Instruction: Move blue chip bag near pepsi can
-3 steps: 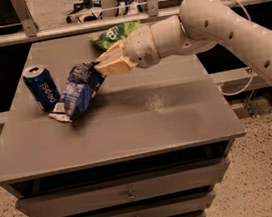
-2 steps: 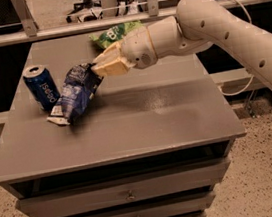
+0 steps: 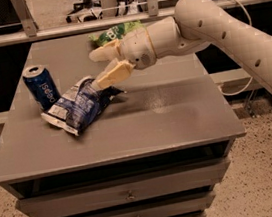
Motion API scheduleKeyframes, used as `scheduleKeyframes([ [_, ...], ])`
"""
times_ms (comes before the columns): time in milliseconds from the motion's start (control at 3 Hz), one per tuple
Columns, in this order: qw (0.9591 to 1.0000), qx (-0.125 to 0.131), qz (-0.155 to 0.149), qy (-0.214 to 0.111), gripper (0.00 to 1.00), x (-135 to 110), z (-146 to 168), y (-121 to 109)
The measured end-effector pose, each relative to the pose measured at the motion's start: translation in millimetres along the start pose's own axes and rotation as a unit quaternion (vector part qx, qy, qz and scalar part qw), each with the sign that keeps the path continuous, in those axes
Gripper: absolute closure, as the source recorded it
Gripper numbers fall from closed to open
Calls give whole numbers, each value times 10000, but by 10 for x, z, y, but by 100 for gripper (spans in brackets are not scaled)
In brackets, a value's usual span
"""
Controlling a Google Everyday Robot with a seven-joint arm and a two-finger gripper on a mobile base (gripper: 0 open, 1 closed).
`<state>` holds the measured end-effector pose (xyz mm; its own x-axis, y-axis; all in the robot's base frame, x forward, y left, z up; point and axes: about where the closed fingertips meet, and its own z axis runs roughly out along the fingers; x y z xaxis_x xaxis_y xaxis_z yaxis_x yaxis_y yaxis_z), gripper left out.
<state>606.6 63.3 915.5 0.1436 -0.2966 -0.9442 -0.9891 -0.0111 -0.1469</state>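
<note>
The blue chip bag [image 3: 78, 107] lies on the grey table [image 3: 168, 121], dark blue with white patches. Its lower left end rests right beside the base of the pepsi can [image 3: 42, 87], which stands upright near the table's left edge. My gripper [image 3: 96, 69] is just above the bag's upper right end. It is open: one finger [image 3: 104, 51] points left above, and the other finger [image 3: 115, 73] lies against the bag's sealed end.
A green chip bag [image 3: 110, 33] lies at the back of the table, partly behind my gripper. A metal railing [image 3: 64, 29] runs behind the table. Drawers [image 3: 130, 194] sit below the tabletop. My arm [image 3: 226, 32] reaches in from the right.
The fingers have spread apart from their closed hold on the bag's end. The bag has settled lower onto the table beside the can.
</note>
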Motion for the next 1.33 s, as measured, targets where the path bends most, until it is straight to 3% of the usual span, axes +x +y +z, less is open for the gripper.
scheduleKeyframes([
  [333,9999,50,65,96,0,72,-95,-11],
  [667,9990,336,207,210,0,179,-278,-103],
  [1000,9918,1084,429,530,0,407,-759,-285],
  [1333,9912,1133,434,527,0,413,-760,-311],
])
